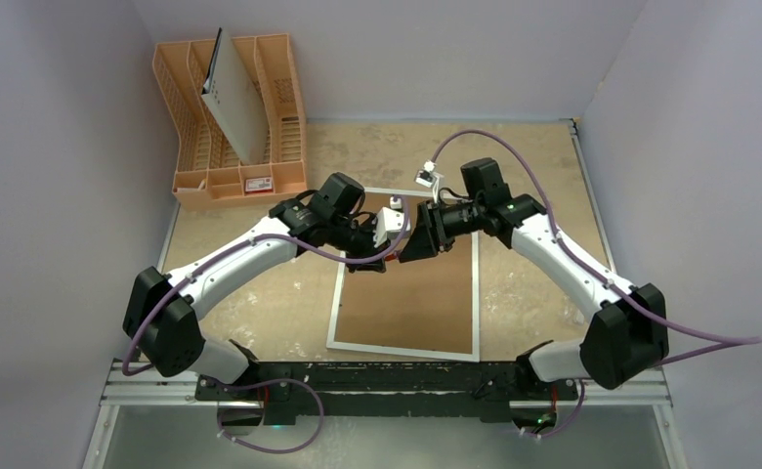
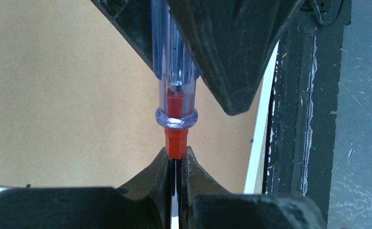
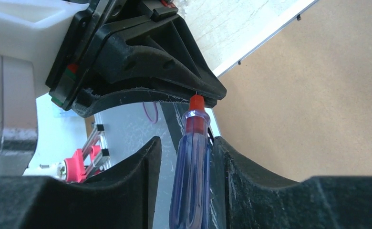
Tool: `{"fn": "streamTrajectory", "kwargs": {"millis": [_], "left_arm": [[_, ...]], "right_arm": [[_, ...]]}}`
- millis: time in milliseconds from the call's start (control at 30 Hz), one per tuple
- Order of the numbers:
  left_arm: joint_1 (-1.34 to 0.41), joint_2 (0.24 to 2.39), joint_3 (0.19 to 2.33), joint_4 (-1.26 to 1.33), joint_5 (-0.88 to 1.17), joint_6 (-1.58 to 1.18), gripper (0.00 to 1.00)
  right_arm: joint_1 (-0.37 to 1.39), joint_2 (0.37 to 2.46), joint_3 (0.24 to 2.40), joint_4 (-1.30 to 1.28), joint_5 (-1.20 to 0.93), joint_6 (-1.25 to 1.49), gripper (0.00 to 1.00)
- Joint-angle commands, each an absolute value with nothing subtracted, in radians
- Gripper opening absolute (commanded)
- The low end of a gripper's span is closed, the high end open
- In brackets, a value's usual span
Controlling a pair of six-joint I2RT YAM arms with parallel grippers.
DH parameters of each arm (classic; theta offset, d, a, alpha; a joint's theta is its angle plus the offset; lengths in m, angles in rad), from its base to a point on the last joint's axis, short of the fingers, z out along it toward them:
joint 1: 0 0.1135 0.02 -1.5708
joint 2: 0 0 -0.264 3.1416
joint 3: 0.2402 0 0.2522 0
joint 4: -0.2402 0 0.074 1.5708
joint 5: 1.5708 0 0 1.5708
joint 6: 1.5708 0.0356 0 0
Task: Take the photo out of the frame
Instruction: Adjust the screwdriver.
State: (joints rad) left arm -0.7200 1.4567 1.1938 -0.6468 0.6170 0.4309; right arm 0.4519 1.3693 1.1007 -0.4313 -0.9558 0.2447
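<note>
The frame (image 1: 406, 303) lies flat mid-table with its brown fibreboard back up and a narrow white border (image 1: 335, 313). The photo is hidden beneath that back. Both grippers meet high above the frame. My left gripper (image 2: 177, 155) is shut on the thin metal shaft of a screwdriver (image 2: 174, 71), right below its orange collar. The clear blue handle (image 3: 191, 162) stands between the jaws of my right gripper (image 3: 186, 143). One finger (image 3: 241, 167) touches the handle and a gap shows on the other side. From above, the left gripper (image 1: 389, 234) and right gripper (image 1: 418, 237) face each other.
An orange plastic rack (image 1: 193, 161) stands at the back left with a grey-white holed board (image 1: 232, 103) leaning in it. A black rail (image 1: 387, 376) runs along the near edge by the arm bases. Walls close the table on the left, back and right.
</note>
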Motion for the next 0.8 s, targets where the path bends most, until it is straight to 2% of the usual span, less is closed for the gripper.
{"fn": "streamTrajectory", "kwargs": {"millis": [0,133,200,300,400,433,500,533,567,633,767], "left_arm": [[-0.716,1.454,1.236,-0.634,0.645,0.460,0.00],[-0.716,1.455,1.236,-0.632,0.649,0.462,0.00],[-0.716,1.457,1.238,-0.632,0.652,0.463,0.00],[-0.717,1.457,1.236,-0.632,0.650,0.465,0.00],[-0.716,1.456,1.234,-0.621,0.619,0.455,0.01],[-0.716,1.454,1.228,-0.595,0.580,0.421,0.08],[-0.710,1.449,1.217,-0.558,0.517,0.351,0.29],[-0.700,1.441,1.197,-0.530,0.516,0.335,0.33],[-0.681,1.425,1.167,-0.491,0.519,0.284,0.41],[-0.622,1.379,1.093,-0.410,0.561,0.209,0.49],[-0.464,1.240,0.901,-0.224,0.643,0.050,0.54]], "right_arm": [[0.460,1.377,1.138,-0.386,-0.959,0.255,0.47],[0.466,1.396,1.132,-0.350,-0.983,0.280,0.42],[0.469,1.409,1.132,-0.350,-0.990,0.277,0.37],[0.471,1.421,1.130,-0.367,-1.003,0.260,0.25],[0.471,1.422,1.123,-0.375,-1.003,0.253,0.06],[0.471,1.422,1.120,-0.381,-0.998,0.247,0.00],[0.471,1.417,1.109,-0.394,-0.943,0.248,0.00],[0.471,1.412,1.094,-0.389,-0.925,0.265,0.00],[0.471,1.408,1.070,-0.377,-0.895,0.280,0.00],[0.471,1.398,1.042,-0.356,-0.822,0.301,0.00],[0.471,1.371,0.961,-0.255,-0.735,0.364,0.00]]}}
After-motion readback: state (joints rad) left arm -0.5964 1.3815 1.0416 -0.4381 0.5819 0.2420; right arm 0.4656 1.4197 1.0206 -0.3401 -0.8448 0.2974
